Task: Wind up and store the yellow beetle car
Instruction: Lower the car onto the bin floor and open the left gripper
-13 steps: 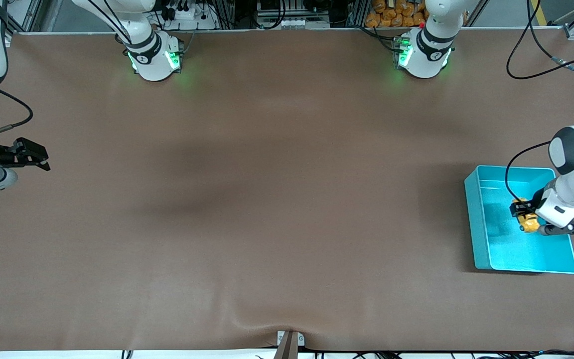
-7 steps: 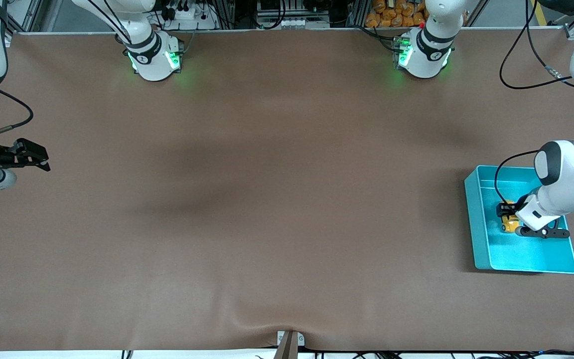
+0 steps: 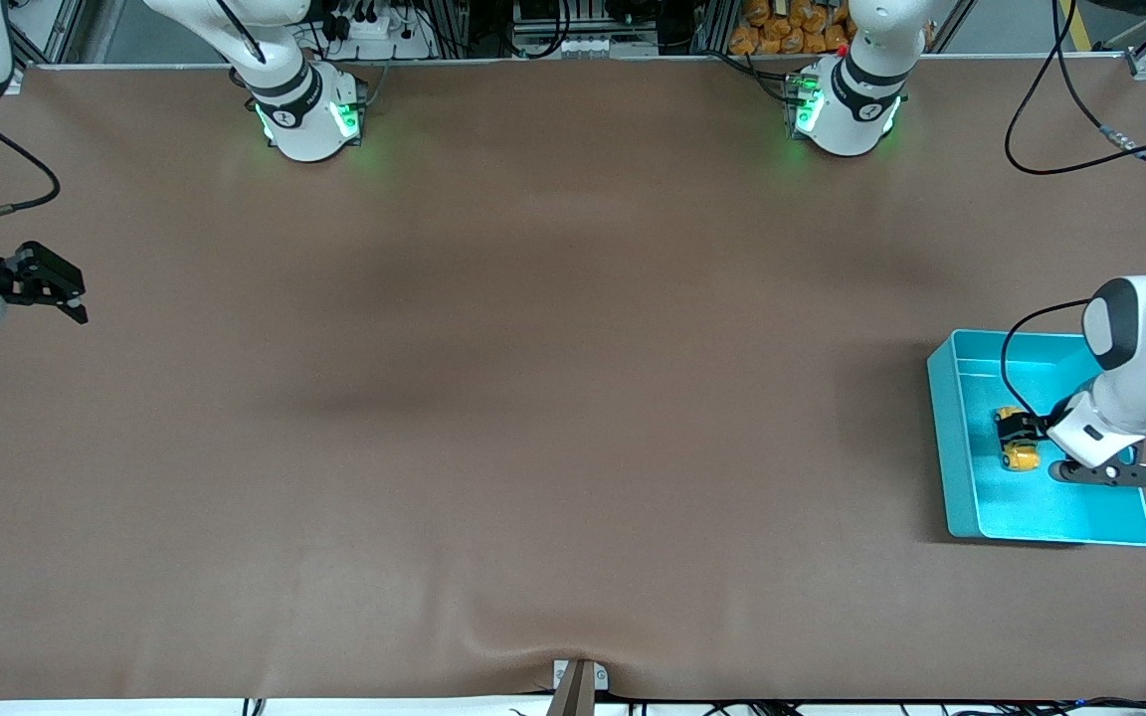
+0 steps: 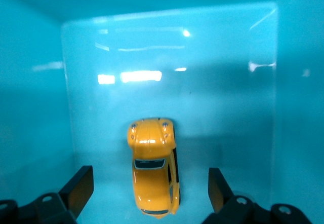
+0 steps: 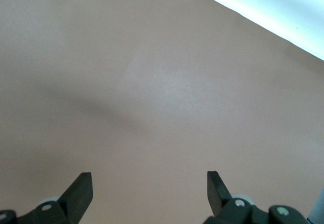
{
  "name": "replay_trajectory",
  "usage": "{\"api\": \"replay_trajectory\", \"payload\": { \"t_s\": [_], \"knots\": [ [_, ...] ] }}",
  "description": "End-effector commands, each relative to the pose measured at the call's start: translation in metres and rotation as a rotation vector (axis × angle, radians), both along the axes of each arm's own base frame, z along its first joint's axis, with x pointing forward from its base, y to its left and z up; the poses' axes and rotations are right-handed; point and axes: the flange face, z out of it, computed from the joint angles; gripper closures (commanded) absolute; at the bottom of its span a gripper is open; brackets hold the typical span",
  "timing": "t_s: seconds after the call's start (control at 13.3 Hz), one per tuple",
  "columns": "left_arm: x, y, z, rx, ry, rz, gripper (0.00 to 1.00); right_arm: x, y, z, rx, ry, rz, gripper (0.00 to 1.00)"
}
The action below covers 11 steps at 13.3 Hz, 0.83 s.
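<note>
Yellow beetle car (image 4: 154, 176) lies in our teal bin (image 3: 951, 438), lower right of the front view, between our left gripper's (image 4: 149, 191) spread fingers; our right gripper (image 3: 61, 288) waits with fingers spread at the frame's left edge.

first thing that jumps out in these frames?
The teal bin at the left arm's end of the brown table, with the yellow beetle car lying on its floor. The left gripper hangs open over the car, fingers clear of both its sides. The right gripper waits open over bare table at the right arm's end.
</note>
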Motion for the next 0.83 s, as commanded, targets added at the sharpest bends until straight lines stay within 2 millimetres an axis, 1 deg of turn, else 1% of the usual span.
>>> {"api": "replay_trajectory", "payload": {
  "t_s": [0.0, 0.08, 0.15, 0.23, 0.3, 0.38, 0.53, 0.6, 0.68, 0.75],
  "knots": [
    [0.000, -0.013, 0.050, -0.010, -0.051, 0.027, 0.00, -0.006, 0.004, 0.000, -0.021, 0.003, 0.009, 0.00],
    [-0.002, -0.015, 0.067, -0.015, -0.053, 0.042, 0.00, -0.009, 0.008, 0.001, -0.014, 0.014, -0.029, 0.00],
    [-0.006, -0.023, 0.082, -0.005, -0.032, 0.036, 0.00, -0.011, 0.014, 0.002, -0.012, 0.021, -0.053, 0.00],
    [-0.008, -0.037, 0.100, -0.010, -0.017, 0.033, 0.00, -0.014, 0.020, 0.003, -0.011, 0.026, -0.057, 0.00],
    [-0.011, -0.043, 0.121, -0.028, -0.025, 0.051, 0.00, -0.015, 0.021, 0.003, -0.005, 0.035, -0.060, 0.00],
    [-0.014, -0.045, 0.141, -0.048, -0.040, 0.074, 0.00, -0.017, 0.021, 0.004, -0.001, 0.040, -0.060, 0.00],
    [-0.022, -0.056, 0.168, -0.061, -0.035, 0.088, 0.00, -0.019, 0.020, 0.003, 0.010, 0.060, -0.080, 0.00],
    [-0.025, -0.066, 0.179, -0.057, -0.027, 0.077, 0.00, -0.023, 0.020, 0.007, 0.027, 0.061, -0.108, 0.00],
    [-0.030, -0.071, 0.189, -0.056, -0.014, 0.080, 0.00, -0.024, 0.020, 0.009, 0.029, 0.059, -0.142, 0.00],
    [-0.032, -0.077, 0.206, -0.069, -0.013, 0.085, 0.00, -0.026, 0.021, 0.007, 0.029, 0.071, -0.166, 0.00]
  ]
}}
